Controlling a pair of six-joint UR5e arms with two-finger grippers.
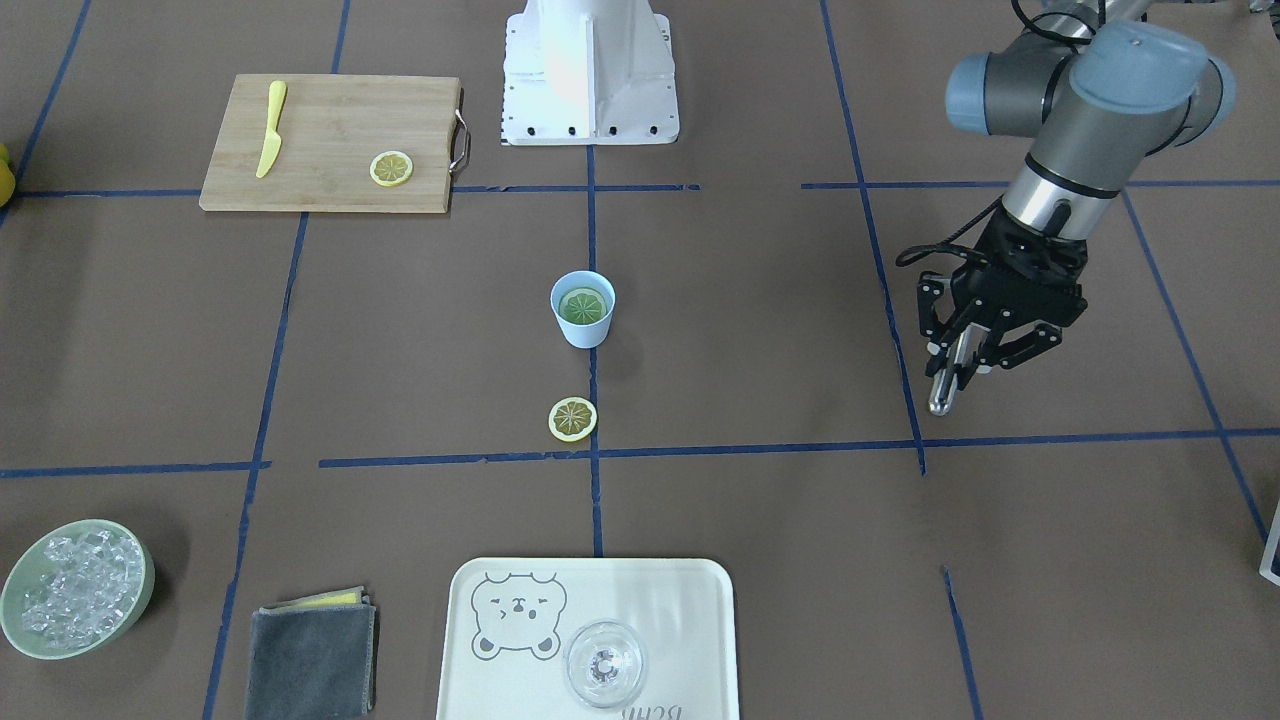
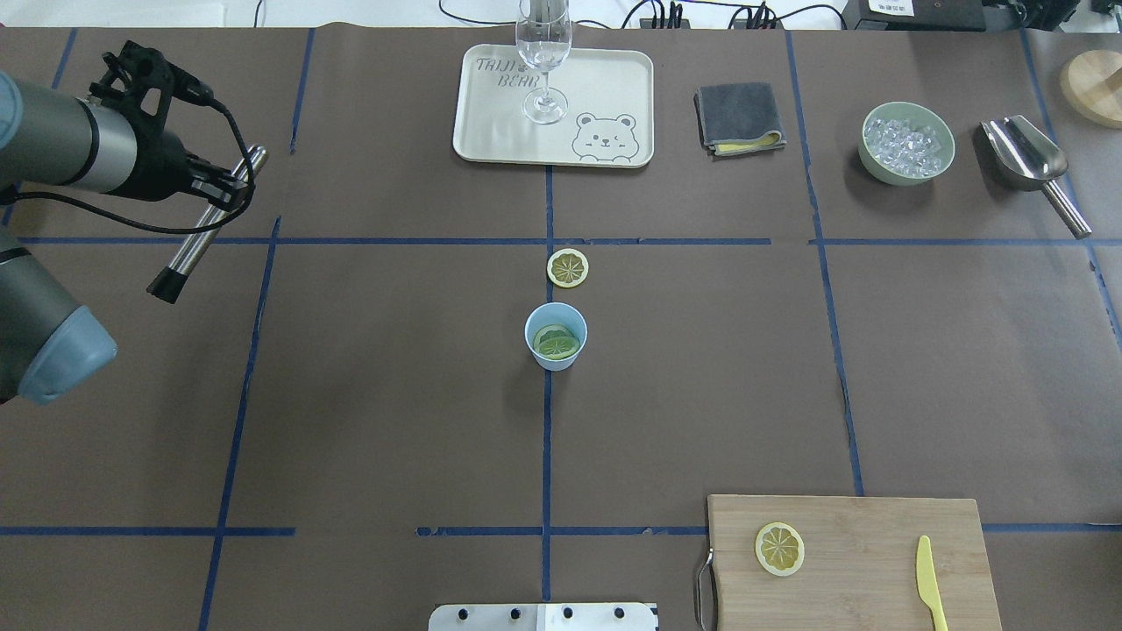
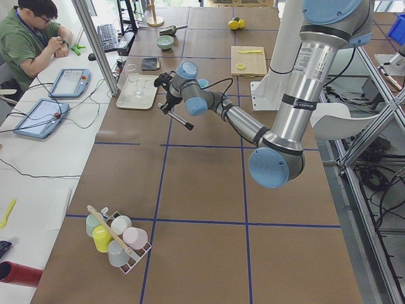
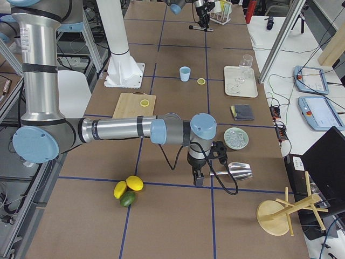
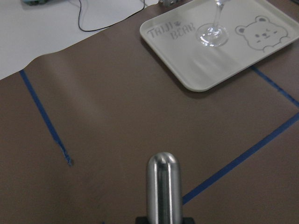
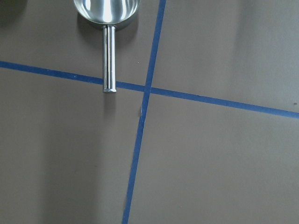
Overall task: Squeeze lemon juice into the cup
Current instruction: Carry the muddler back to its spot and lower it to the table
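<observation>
The light-blue cup (image 1: 582, 310) stands upright at the table's middle with a lemon slice lying inside it; it also shows in the overhead view (image 2: 556, 336). A second lemon slice (image 1: 573, 419) lies on the table just beyond the cup, away from the robot. A third lemon slice (image 1: 391, 168) lies on the wooden cutting board (image 1: 330, 145). My left gripper (image 1: 962, 358) is shut on a steel rod (image 2: 206, 223) and holds it in the air far to the cup's left. My right gripper (image 4: 197, 175) hangs near a steel scoop (image 4: 240, 170); it is open.
A cream bear tray (image 2: 500, 123) holds a clear glass (image 2: 543, 61). A grey cloth (image 2: 739, 116), a green bowl of ice (image 2: 907, 143) and the scoop (image 2: 1030, 162) lie at the far right. A yellow knife (image 2: 929, 583) lies on the board. Whole lemons (image 4: 129, 186) lie near the right arm.
</observation>
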